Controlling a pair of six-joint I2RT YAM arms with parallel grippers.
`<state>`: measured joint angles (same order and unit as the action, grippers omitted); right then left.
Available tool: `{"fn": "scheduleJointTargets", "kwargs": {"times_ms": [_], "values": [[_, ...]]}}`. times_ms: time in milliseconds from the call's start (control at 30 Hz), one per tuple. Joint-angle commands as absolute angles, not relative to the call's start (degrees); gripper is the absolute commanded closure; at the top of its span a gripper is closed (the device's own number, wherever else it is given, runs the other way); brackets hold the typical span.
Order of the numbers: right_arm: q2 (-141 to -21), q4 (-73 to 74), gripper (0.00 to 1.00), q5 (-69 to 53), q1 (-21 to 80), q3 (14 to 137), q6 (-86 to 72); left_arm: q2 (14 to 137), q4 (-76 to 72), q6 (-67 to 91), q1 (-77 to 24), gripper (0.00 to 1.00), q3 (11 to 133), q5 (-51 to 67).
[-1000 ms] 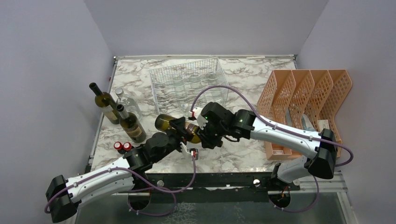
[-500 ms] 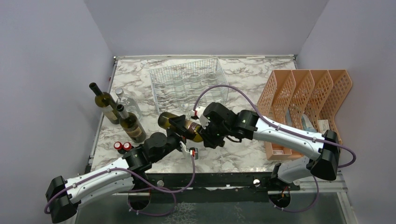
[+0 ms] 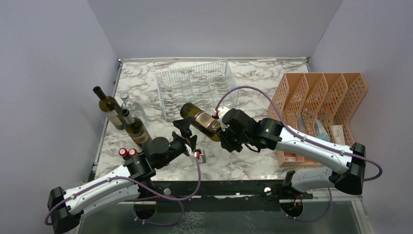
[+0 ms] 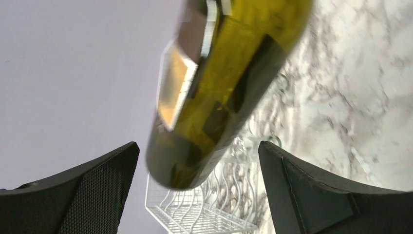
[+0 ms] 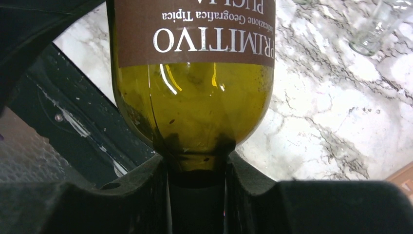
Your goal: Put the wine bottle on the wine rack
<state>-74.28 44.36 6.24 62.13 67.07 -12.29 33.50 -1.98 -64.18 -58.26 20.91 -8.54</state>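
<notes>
Clamping the wine bottle (image 3: pixel 200 121), right gripper (image 3: pixel 223 132) has swung it toward the wine rack (image 3: pixel 195 90); left gripper (image 3: pixel 188 137) has spread wide.

You have 3 green bottles in view: the wine bottle (image 3: pixel 200 120) in the air, 1 standing bottle (image 3: pixel 110 109) at the left edge and 1 more upright bottle (image 3: pixel 135 130) near it. You also have 1 clear glass bottle (image 3: pixel 131 107), 1 white wine rack (image 3: pixel 195 87), 1 orange divider tray (image 3: pixel 292 85) with 4 perforated partitions, 2 small red-topped objects (image 3: pixel 123 152), and 2 arms: the left arm (image 3: pixel 102 187) and the right arm (image 3: pixel 304 144).
</notes>
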Motion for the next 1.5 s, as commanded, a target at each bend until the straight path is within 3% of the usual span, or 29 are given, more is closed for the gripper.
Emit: {"fn": "scheduleJointTargets", "kwargs": {"times_ms": [0,133,633,933,1467], "values": [[-68.82,38.39,0.99,11.94,61.96,66.38,-17.16,30.56,-4.27,-50.43,-58.39,0.01,28.41,-10.89],[-66.27,36.08,0.99,11.12,61.92,63.82,-19.07,29.77,-4.57,-34.69,-58.36,0.01,35.4,-20.92],[-73.77,27.98,0.99,-1.36,61.91,62.6,-16.06,33.42,4.6,-11.52,-58.36,0.01,54.5,-24.39],[-84.51,23.17,0.99,-2.57,61.96,66.34,-18.55,36.2,3.44,-9.82,-58.36,0.01,57.27,-28.75],[-98.46,11.35,0.99,6.83,61.89,72.47,-33.37,44.07,-4.6,-14.02,-58.35,0.01,58.14,-40.14]]}}
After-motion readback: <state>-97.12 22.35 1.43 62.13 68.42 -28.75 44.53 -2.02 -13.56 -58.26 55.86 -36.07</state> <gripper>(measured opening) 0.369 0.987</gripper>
